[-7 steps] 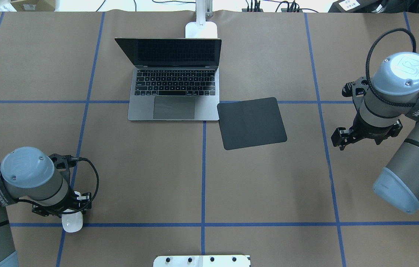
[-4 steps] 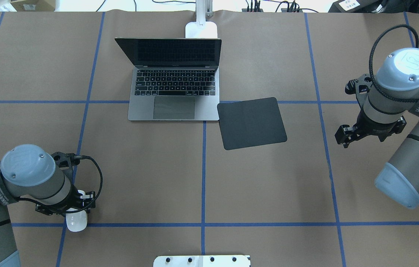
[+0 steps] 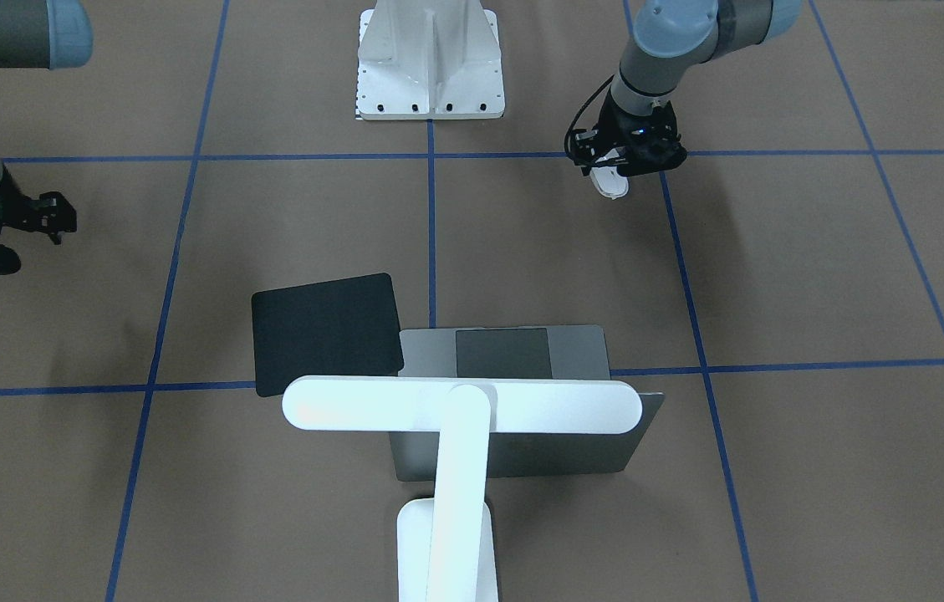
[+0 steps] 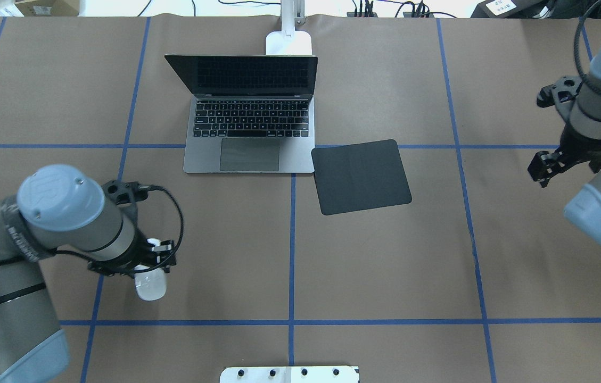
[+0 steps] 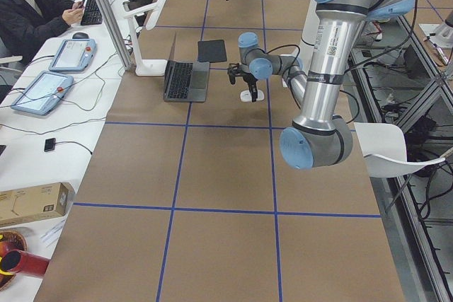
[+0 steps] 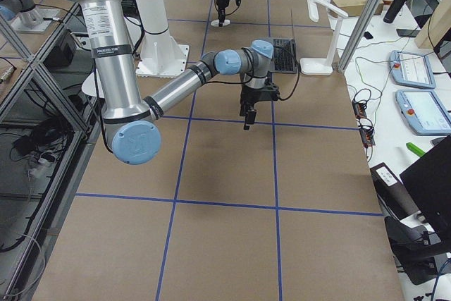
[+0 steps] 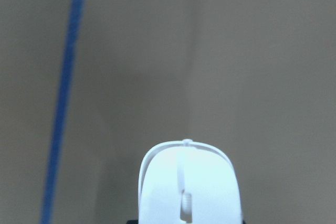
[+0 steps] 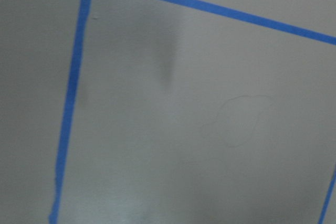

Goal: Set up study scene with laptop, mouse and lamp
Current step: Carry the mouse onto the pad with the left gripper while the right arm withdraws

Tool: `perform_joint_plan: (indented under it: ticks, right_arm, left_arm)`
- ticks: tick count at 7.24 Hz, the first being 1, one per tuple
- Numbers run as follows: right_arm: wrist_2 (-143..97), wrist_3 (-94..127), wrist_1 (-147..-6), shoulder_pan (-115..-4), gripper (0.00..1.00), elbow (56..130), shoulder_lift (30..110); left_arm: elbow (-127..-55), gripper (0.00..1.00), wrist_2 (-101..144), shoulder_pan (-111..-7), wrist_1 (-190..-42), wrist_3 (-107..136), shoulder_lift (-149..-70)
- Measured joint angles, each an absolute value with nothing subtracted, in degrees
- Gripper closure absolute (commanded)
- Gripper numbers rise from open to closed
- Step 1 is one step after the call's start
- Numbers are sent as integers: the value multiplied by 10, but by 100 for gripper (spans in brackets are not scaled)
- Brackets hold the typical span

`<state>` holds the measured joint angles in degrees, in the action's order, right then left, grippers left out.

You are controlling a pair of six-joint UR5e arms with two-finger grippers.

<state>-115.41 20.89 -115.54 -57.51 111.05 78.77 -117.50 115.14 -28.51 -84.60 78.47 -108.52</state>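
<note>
White mouse [image 4: 151,288] between left gripper [image 4: 147,270] fingers, now nearer the laptop [image 4: 249,114]

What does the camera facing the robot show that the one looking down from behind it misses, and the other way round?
Only the front-facing view shows the lamp with its long bar head, and the back of the lid of the laptop. Only the overhead view shows the keyboard and dark screen. Both show the black mat beside the laptop and the left gripper holding the mouse.
</note>
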Motion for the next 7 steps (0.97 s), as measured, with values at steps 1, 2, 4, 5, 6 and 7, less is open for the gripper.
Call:
perform_joint_plan:
  ticks: [1, 2, 4, 5, 6, 7]
  right_arm:
    - [-1158, 153, -1154, -613, 0, 1078, 788]
    - [-1163, 102, -1150, -648, 0, 1045, 787]
    - [-1182, 27, -1089, -705, 0, 956, 787]
    - [-1193, 9, -1032, -723, 0, 901, 787]
    - [-1200, -3, -976, -734, 0, 850, 788]
    - [-1204, -10, -934, -741, 0, 815, 791]
  left_arm:
    - [-1172, 88, 1151, -291, -799, 783, -1147]
    - [-1166, 88, 1150, -293, -771, 783, -1195]
    - [-1127, 88, 1147, -295, -754, 787, -1270]
    - [-1101, 88, 1145, -297, -753, 787, -1302]
    - [-1067, 88, 1141, -299, -752, 789, -1338]
    - [-1021, 88, 1135, -299, -753, 794, -1381]
